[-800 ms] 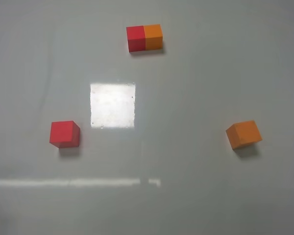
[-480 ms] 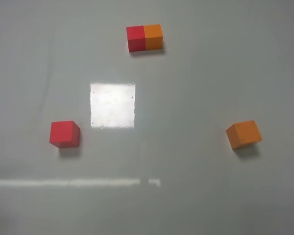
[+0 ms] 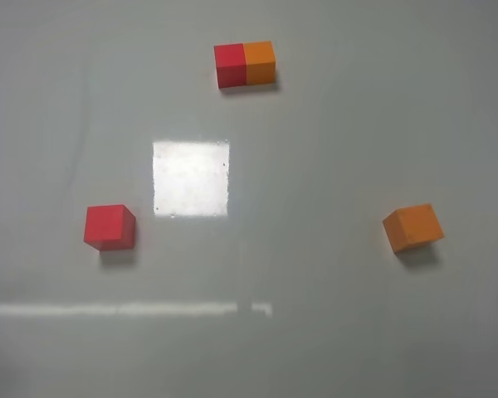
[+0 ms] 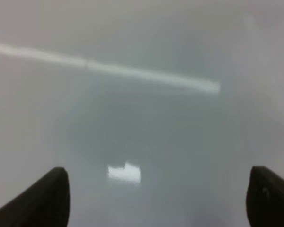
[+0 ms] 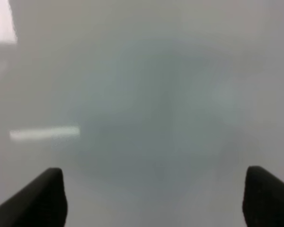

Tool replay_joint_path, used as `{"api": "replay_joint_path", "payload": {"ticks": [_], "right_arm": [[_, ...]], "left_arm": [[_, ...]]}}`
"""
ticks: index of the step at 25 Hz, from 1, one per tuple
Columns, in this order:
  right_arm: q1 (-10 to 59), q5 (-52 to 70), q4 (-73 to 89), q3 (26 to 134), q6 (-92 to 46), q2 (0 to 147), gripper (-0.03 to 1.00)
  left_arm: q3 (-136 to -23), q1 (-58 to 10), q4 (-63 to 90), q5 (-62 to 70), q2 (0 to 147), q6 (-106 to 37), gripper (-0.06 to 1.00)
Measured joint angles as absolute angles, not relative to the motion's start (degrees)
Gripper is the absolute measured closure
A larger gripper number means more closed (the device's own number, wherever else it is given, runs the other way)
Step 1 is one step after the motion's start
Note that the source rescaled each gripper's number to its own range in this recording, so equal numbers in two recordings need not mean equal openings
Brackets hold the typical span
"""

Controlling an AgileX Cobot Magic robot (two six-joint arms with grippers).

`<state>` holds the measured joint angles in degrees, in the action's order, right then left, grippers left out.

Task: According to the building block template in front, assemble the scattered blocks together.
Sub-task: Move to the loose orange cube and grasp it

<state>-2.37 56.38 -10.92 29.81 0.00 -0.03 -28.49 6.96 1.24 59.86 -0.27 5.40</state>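
Looking down from the high camera, I see a grey table [image 3: 340, 149] with three things on it. The template [image 3: 245, 65] sits at the top centre of the frame. It is a short bar, red half on the left and orange half on the right, the two joined flush.

The loose red cube [image 3: 109, 226] lies at the left of the frame, a little below the middle, and sits fairly square to the picture edges. The loose orange cube [image 3: 412, 227] lies at the right at about the same height, turned somewhat on the table. The two cubes are well apart from each other and from the template, and nothing touches either of them.

A bright square patch of glare [image 3: 191, 177] shows on the table between them, nearer the red cube and a little higher in the frame. A thin streak of light [image 3: 124, 309] runs across the lower left.

My left claw [image 4: 158, 196] is released. Its two dark fingers [image 4: 49, 198] stand wide apart with only blurred grey table between them. My right claw [image 5: 154, 196] is released as well, fingers [image 5: 45, 198] spread wide over bare, out-of-focus table. No block shows in either wrist view, so I cannot tell how near my claws are to the cubes.
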Motion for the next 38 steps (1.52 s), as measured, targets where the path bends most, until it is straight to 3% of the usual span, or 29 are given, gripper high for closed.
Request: {"api": "replay_joint_path", "payload": {"ticks": [10, 15, 27, 38], "right_arm": [[1.93, 55.04, -3.65, 42.95, -31.97, 20.27, 0.23], [9.80, 55.89, -4.66, 51.08, -46.18, 32.04, 0.01], [28.71, 51.58, -21.73, 55.86, -52.65, 56.71, -0.03], [29.60, 42.77, -22.34, 55.86, -55.18, 66.63, -0.03]], "left_arm": [[-28.49, 6.96, 1.24, 59.86, -0.27, 5.40, 0.27], [-28.49, 6.96, 1.20, 59.86, -0.27, 5.40, 0.27], [-28.49, 6.96, 1.20, 59.86, -0.27, 5.34, 0.27], [-28.49, 6.96, 1.20, 59.75, -0.27, 5.34, 0.27]]}}
